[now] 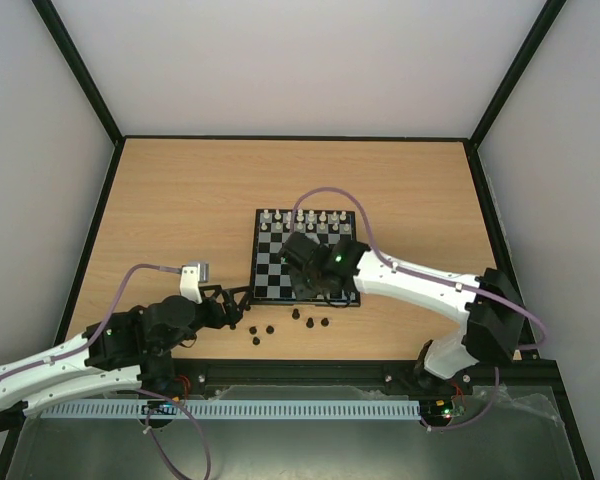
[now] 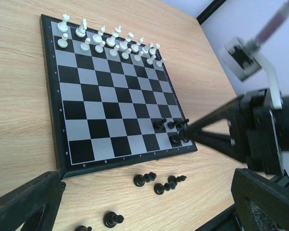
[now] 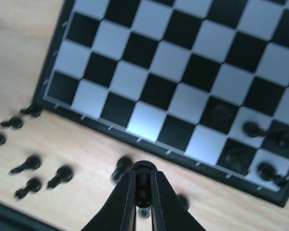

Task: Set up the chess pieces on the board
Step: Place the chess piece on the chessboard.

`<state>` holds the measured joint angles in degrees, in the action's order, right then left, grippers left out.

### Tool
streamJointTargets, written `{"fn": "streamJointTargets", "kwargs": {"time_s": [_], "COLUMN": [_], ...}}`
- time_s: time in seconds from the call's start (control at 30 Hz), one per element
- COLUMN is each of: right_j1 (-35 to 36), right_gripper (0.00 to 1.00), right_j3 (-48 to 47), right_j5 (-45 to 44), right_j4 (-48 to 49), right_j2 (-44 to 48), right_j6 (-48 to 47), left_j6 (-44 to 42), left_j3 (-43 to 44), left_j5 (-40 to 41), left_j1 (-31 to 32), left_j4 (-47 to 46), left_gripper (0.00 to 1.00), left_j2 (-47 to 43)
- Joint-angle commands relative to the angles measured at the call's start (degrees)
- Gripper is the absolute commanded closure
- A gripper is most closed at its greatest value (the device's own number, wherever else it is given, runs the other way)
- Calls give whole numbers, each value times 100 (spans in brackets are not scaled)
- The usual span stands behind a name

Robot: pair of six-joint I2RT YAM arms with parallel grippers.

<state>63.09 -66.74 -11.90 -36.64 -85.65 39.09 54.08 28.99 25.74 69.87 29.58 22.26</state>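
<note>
Pinching blurred black piece [image 3: 142, 188], right hand [image 3: 142, 172] closed; left hand [image 2: 147, 190] open, fingers cropped.

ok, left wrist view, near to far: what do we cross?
In order: loose black pieces on the table → board, near border → standing black pieces in its near rows → white pieces in its far rows.

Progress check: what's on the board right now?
On the board: white pieces fill the two far rows; about five black pieces cluster in the near right corner. The right gripper covers the corner squares, so more may hide.
</note>
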Motion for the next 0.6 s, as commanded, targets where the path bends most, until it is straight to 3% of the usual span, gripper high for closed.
{"fn": "streamJointTargets", "kwargs": {"time_s": [0.0, 0.23, 0.57], "right_j1": [-549, -1056, -1165], "right_gripper": [94, 94, 93], "right_j3": [-222, -500, -673], "right_j5": [-24, 171, 221], "right_j4": [-417, -139, -3], "right_j2": [-332, -1278, -1910], "right_j6": [-594, -989, -1114], "left_j6": [-30, -30, -17], "left_j3": [85, 86, 89], "left_j5": [54, 49, 76], "left_j1": [53, 53, 53], "left_j4": [65, 60, 82], "left_gripper": [1, 1, 1], "left_j2": [106, 94, 129]}}
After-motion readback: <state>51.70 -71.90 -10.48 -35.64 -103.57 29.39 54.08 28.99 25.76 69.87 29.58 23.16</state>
